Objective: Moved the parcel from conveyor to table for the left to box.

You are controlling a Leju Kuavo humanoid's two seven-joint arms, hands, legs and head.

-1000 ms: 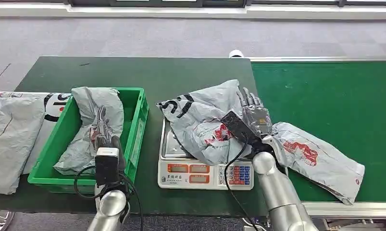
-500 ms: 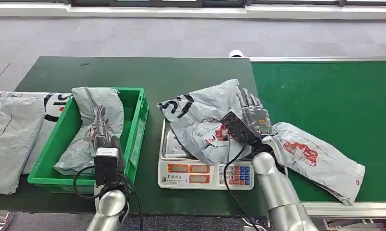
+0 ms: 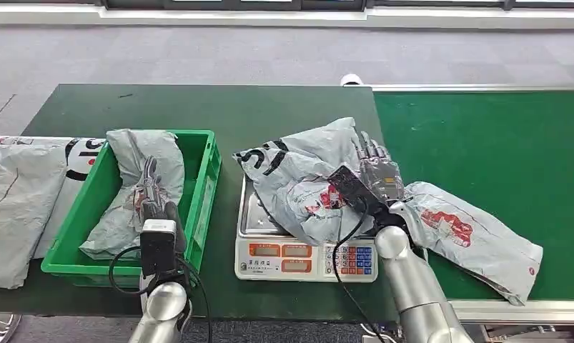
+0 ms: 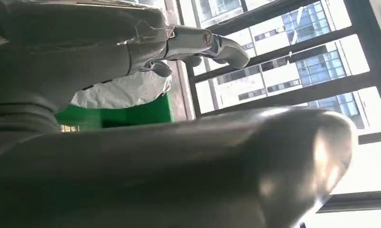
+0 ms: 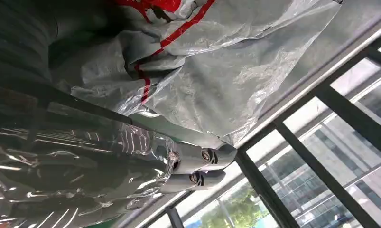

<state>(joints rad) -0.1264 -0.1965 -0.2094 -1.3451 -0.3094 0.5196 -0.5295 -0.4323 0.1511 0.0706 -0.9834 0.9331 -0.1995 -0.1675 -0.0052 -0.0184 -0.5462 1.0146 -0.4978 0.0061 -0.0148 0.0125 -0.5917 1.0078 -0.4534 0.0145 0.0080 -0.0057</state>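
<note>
A crumpled grey parcel [image 3: 298,171] with red print lies on the steel scale [image 3: 284,251] at the table's right end. My right hand [image 3: 378,171] lies on its right side, fingers straight and pointing away from me; the right wrist view shows those fingers [image 5: 202,164] stretched out beside the grey parcel [image 5: 217,76]. A second grey parcel [image 3: 144,153] sits in the green crate [image 3: 205,179]. My left hand [image 3: 154,196] hovers on edge above it with its fingers [image 4: 212,45] extended, gripping nothing.
Another grey parcel [image 3: 477,236] lies on the green conveyor [image 3: 498,143] just right of my right arm. Flat grey parcels [image 3: 19,200] are spread on the dark table [image 3: 234,107] left of the crate. Cables hang from both wrists.
My right hand has shifted very slightly on the parcel. The left hand and the parcels stay where they were.
</note>
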